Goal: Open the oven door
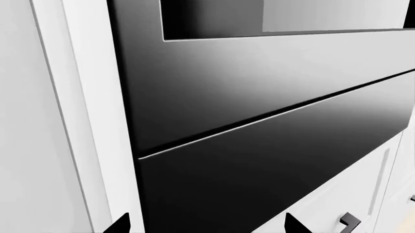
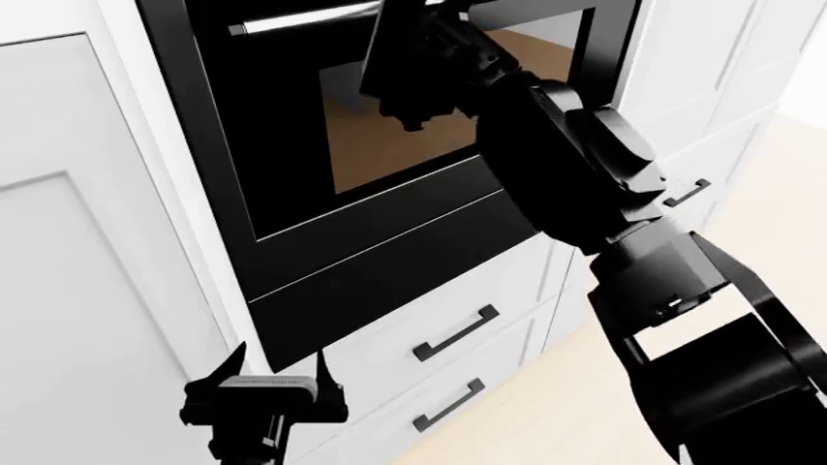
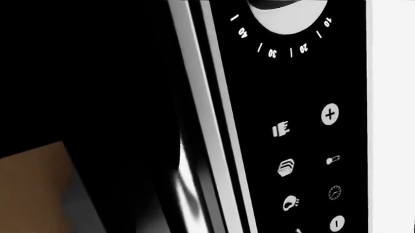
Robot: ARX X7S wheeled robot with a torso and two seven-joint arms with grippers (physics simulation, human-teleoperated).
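The oven door [image 2: 290, 145] is a glossy black panel with a window reflecting brown, and it stands shut. Its silver bar handle [image 2: 304, 19] runs along the top. My right arm [image 2: 568, 165] reaches up to the middle part of the handle, and the wrist hides the right gripper's fingers. In the right wrist view the handle [image 3: 201, 107] fills the middle, very close, with no fingers showing. My left gripper [image 2: 275, 368] hangs open low down, in front of the plain black panel [image 1: 259, 179] under the door [image 1: 259, 73]. Nothing is between its fingertips [image 1: 120, 224].
A black control panel [image 3: 304, 145] with white icons and a dial [image 3: 285, 14] lies beside the handle. White drawers with black handles [image 2: 455, 332] sit below the oven. White cabinet fronts [image 2: 77, 271] flank it. Pale floor [image 2: 776, 194] shows at the right.
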